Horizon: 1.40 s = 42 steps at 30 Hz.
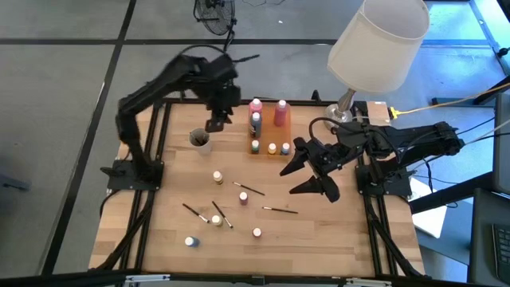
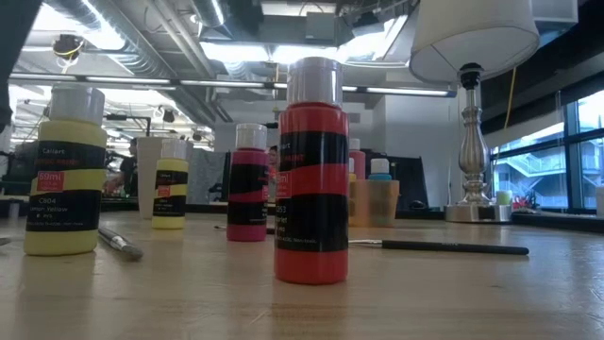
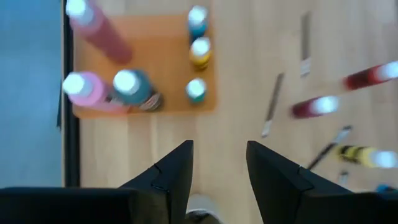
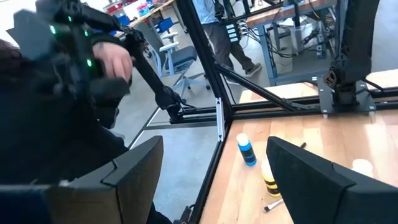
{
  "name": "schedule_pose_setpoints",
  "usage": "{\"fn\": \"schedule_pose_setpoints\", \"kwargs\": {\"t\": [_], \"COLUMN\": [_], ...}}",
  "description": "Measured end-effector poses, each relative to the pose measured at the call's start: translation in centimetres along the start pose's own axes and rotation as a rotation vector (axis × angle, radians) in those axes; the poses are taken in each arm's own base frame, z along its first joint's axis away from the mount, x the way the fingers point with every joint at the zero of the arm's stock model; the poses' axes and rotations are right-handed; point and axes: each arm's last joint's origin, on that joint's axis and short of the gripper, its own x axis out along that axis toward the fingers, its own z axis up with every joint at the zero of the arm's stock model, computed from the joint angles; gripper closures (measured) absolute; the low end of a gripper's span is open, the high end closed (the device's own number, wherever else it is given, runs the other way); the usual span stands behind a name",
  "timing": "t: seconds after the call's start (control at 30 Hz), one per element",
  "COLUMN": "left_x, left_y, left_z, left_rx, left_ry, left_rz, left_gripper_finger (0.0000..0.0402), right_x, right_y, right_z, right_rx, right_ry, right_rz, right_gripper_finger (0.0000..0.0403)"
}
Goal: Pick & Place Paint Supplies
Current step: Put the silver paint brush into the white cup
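From above, the left gripper [image 1: 215, 124] hangs over the table [image 1: 351, 239] between a small cup [image 1: 199, 140] and the orange tray [image 1: 263, 148]. Its own camera shows its fingers [image 3: 174, 171] a little apart with nothing between them; a pale round thing, maybe the cup, peeks in below. The tray holds pink bottles [image 1: 256, 105], a dark bottle [image 1: 255, 123] and tiny ones [image 1: 272, 148]. More tiny bottles [image 1: 217, 177] and thin brushes [image 1: 249, 189] lie loose on the wood. The right gripper [image 1: 307, 174] waits near the lamp [image 1: 374, 44], fingers spread wide and empty. The low camera best shows bottle labels, like the red bottle [image 2: 311, 170] up close. The right wrist camera alone shows a person's hand [image 4: 112, 59] beyond the table.
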Motion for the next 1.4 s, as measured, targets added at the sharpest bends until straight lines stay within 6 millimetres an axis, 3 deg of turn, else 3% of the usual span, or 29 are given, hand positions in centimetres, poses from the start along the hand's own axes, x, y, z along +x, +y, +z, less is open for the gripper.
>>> {"fn": "schedule_pose_setpoints", "kwargs": {"t": [0.27,0.67,0.97,1.23,1.4], "left_x": [-5.6,-10.2,-13.6,-15.5,-15.0], "left_y": [-3.9,-8.8,-11.9,-13.8,-15.2], "left_z": [-2.0,-4.6,-7.5,-9.5,-10.0], "left_rx": [-0.091,-0.229,-0.318,-0.352,-0.339], "left_ry": [-0.146,-0.274,-0.385,-0.494,-0.51], "left_rz": [0.014,-0.036,0.088,0.197,0.175], "left_gripper_finger": [0.0252,0.0258,0.0258,0.0258,0.0258], "right_x": [0.2,0.5,0.6,1.9,3.7], "right_y": [0.3,0.9,1.5,1.6,0.8], "right_z": [-0.1,-1.7,-2.7,-4.4,-6.0], "right_rx": [-0.001,0.158,0.189,0.18,0.238], "right_ry": [0.002,0.135,0.219,0.303,0.394], "right_rz": [0.013,-0.001,0.001,-0.126,-0.196], "right_gripper_finger": [0.0112,0.0112,0.0112,0.0112,0.0112]}}
